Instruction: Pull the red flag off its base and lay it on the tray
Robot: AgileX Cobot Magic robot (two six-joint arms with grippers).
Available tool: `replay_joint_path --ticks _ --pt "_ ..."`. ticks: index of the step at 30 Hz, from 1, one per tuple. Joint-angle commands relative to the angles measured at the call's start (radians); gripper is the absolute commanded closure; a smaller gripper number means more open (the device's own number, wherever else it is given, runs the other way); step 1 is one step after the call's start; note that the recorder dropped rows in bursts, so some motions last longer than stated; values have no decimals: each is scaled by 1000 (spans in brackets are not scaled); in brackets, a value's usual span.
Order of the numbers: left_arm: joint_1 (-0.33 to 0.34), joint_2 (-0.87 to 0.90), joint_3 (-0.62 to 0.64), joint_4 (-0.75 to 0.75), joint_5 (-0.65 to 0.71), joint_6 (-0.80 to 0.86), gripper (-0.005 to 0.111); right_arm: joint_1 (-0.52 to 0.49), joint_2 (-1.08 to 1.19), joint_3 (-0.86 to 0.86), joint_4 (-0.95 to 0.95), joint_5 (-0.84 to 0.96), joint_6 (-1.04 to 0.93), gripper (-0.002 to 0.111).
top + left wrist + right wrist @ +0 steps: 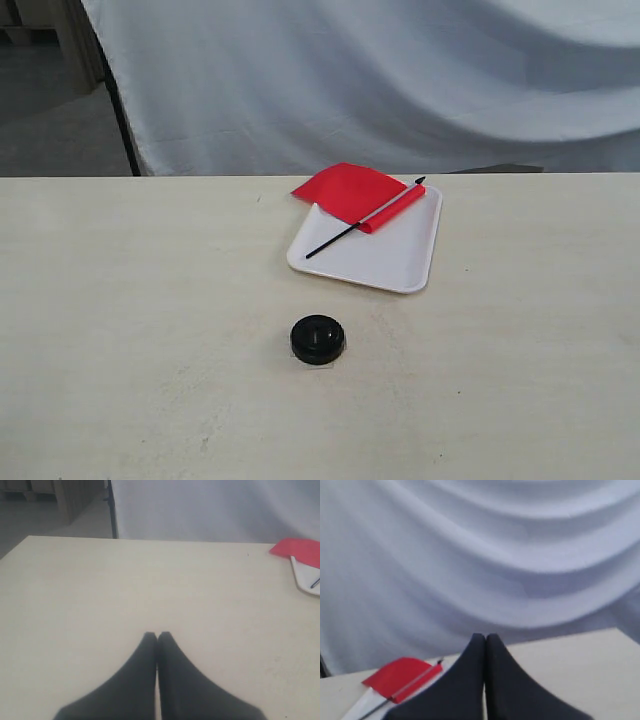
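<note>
Red flag (352,192) lies flat on the tray (390,262), off the base (318,339). Its black stick runs diagonally across the tray w/ the pointed tip at the far rim near the far-right corner and the butt end by the left rim. The cloth is partly folded along the stick, and the rest spills over the tray's far-left corner onto the table (150,330). Base sits on the table nearer the camera than the tray, clearly apart from it. Left gripper (157,636) has its fingers pressed together and holds nothing, w/ bare tabletop beneath. Right gripper (485,637) is likewise pressed together w/ nothing in it and faces the white curtain (400,80), flag and tray at the lower left of its view.
</note>
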Motion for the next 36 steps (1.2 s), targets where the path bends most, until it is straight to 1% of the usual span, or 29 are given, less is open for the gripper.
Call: replay_joint_path --ticks 1,3,11,16,20,23,26,27,28,29,30,34,36 --pt "-10 -1 2 0 -3 1 107 41 -103 5 3 -7 -16 109" --pt "-10 -1 2 0 -3 1 107 55 -103 -4 -21 6 -16 109" --pt "-10 -1 2 0 -3 1 107 56 -103 -4 -25 -18 -16 109" --pt "-10 -1 2 0 -3 1 107 56 -103 0 -25 12 3 109" --pt "-10 -1 2 0 -3 1 107 56 -103 89 -25 -50 -9 109" --pt "-10 -1 2 0 -3 1 107 56 -103 195 -17 -149 -7 109" --pt "-10 -1 2 0 -3 1 107 56 -103 339 -21 -232 -8 109" --pt "-10 -1 2 0 -3 1 107 56 -103 353 -31 -266 -17 109" --pt "-10 -1 2 0 -3 1 107 56 -103 353 -31 -160 -19 109" --pt "-10 -1 2 0 -3 1 107 56 -103 353 -48 -119 -28 109" --pt "-10 -1 2 0 -3 1 107 56 -103 353 -48 -147 -31 109" --pt "-10 -1 2 0 -3 1 107 56 -103 353 -39 -141 -31 109" --pt "-10 -1 2 0 -3 1 107 56 -103 353 -50 -176 -49 109"
